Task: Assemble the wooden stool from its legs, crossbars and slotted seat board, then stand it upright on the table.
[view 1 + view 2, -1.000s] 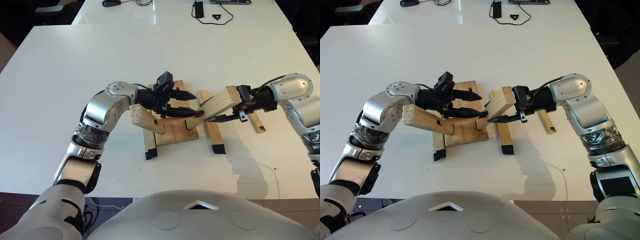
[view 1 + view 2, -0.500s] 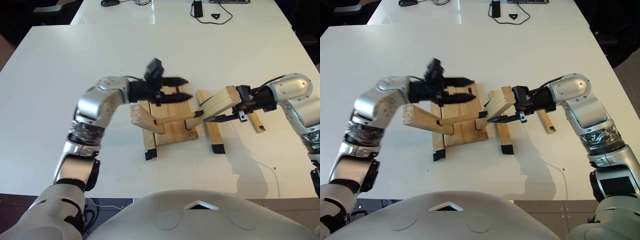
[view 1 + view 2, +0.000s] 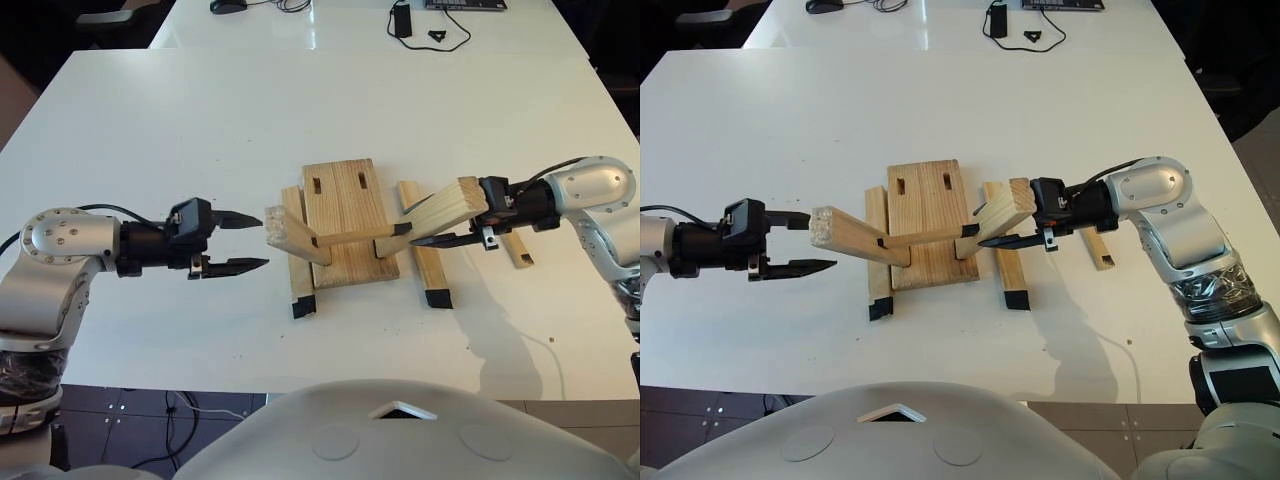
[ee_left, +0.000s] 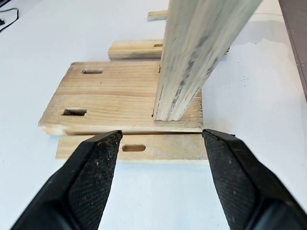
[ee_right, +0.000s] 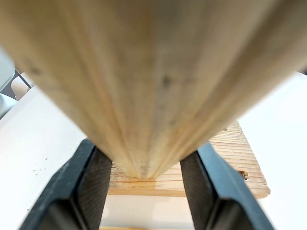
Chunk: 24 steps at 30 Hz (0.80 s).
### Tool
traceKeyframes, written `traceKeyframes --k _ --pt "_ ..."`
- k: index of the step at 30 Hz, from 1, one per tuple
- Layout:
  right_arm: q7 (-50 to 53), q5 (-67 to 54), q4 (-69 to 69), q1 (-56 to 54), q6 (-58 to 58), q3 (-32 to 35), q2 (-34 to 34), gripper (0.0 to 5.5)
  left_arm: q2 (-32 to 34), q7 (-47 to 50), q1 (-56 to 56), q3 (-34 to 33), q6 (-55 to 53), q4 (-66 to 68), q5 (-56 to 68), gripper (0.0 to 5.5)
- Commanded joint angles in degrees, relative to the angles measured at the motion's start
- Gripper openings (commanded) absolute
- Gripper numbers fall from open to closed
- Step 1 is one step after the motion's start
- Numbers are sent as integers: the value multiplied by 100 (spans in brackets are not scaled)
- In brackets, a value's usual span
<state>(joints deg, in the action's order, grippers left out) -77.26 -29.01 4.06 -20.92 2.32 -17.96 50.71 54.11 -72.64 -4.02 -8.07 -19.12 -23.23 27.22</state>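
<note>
The half-frame (image 3: pixel 350 237) — two legs joined by a crossbar — stands in the slotted seat board (image 3: pixel 345 190) at the middle of the tabletop (image 3: pixel 150 130), one leg clamped in the right gripper (image 3: pixel 440 224). The left gripper (image 3: pixel 257 240), jaws wide and empty, hovers nearer the left edge. A spare leg (image 3: pixel 298 290), a second spare leg (image 3: pixel 432 280) and a loose crossbar (image 3: pixel 517 250) lie flat — under halfway, I judge.

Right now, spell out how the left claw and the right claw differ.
The left claw is open and empty; the right claw is shut on a wooden leg. The left claw hangs at the left end of the leg-and-crossbar frame, gripping nothing; the right claw holds that frame where it stands in the seat board. Both are black, two-fingered and point inward towards the frame.
</note>
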Motion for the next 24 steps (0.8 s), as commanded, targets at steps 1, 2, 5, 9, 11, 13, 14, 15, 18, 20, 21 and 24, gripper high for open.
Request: traceKeyframes --k 1,2,5,9,11,13,14,15,18,20,21,24 --pt "-373 980 -700 -95 462 -622 26 201 -296 522 204 372 -74 -465 -126 313" --pt "-448 996 -764 -168 473 -659 2 201 -386 630 328 482 -132 -530 -106 313" --pt "-626 1085 -917 -356 479 -850 -96 201 -636 874 688 886 -277 -728 -77 313" --pt "-771 1340 -1268 -631 373 -1225 -363 201 -811 1033 907 1287 -322 -729 -233 313" --pt "-823 1425 -1364 -701 330 -1360 -469 201 -869 1071 995 1457 -302 -689 -327 313" --pt "-861 1460 -1375 -745 314 -1456 -553 201 -961 1091 1158 1671 -305 -662 -386 313" --pt "-873 1460 -1361 -766 318 -1487 -582 201 -1015 1093 1248 1771 -312 -650 -414 313" --pt "-881 1461 -1348 -785 315 -1511 -604 201 -1063 1092 1323 1853 -318 -637 -433 313" --pt "-911 1445 -1232 -825 339 -1574 -681 201 -1242 1100 1508 2091 -327 -549 -539 313" --pt "-951 1405 -1064 -855 401 -1628 -739 201 -1349 1101 1542 2264 -324 -546 -598 313" --pt "-975 1378 -970 -875 446 -1659 -765 201 -1394 1096 1519 2349 -322 -590 -627 313" --pt "-1012 1308 -822 -932 601 -1726 -838 201 -1508 1082 1438 2565 -317 -712 -706 313"
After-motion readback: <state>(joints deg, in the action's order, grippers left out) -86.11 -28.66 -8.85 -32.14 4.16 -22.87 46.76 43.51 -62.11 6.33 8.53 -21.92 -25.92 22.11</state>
